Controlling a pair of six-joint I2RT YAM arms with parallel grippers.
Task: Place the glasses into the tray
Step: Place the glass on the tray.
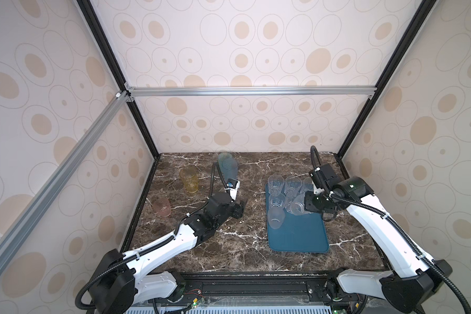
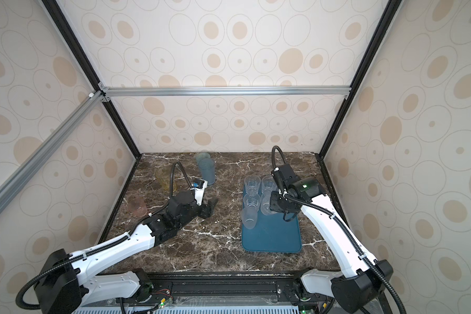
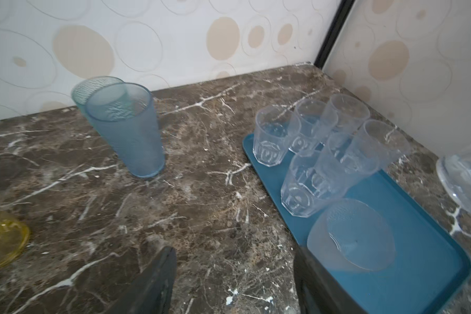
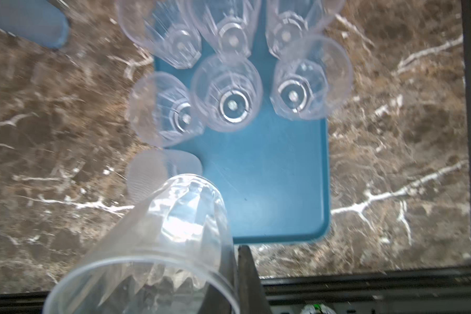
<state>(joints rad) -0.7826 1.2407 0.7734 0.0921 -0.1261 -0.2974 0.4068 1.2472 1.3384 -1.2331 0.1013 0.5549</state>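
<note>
Mostly hidden, the right claw (image 4: pixel 233 274) pinches a clear glass (image 4: pixel 158 239) by its rim.

A: Tray (image 1: pixel 297 236): dark teal-blue, plain. Table (image 1: pixel 229 244): brown marble, white veins.
B: Walls (image 1: pixel 242 54): cream, beige ovals, thin grey rings. Tall glasses (image 1: pixel 229 165): teal-blue.
A: Amber-yellow glass (image 1: pixel 188 179), pinkish glass (image 1: pixel 162 207), frosted whitish glass (image 1: pixel 275 217).
B: Tilted glass (image 4: pixel 152 239), faceted glasses (image 1: pixel 275 185): clear. Arms (image 1: pixel 161 244): white, black.

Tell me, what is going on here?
The right hand holds a clear faceted tumbler, tilted, over the flat dark teal tray, where six clear tumblers and a frosted one stand. The left hand hangs open, empty, above the marble table. Two tall teal-blue tumblers, an amber one and a pinkish one stand there.
</note>
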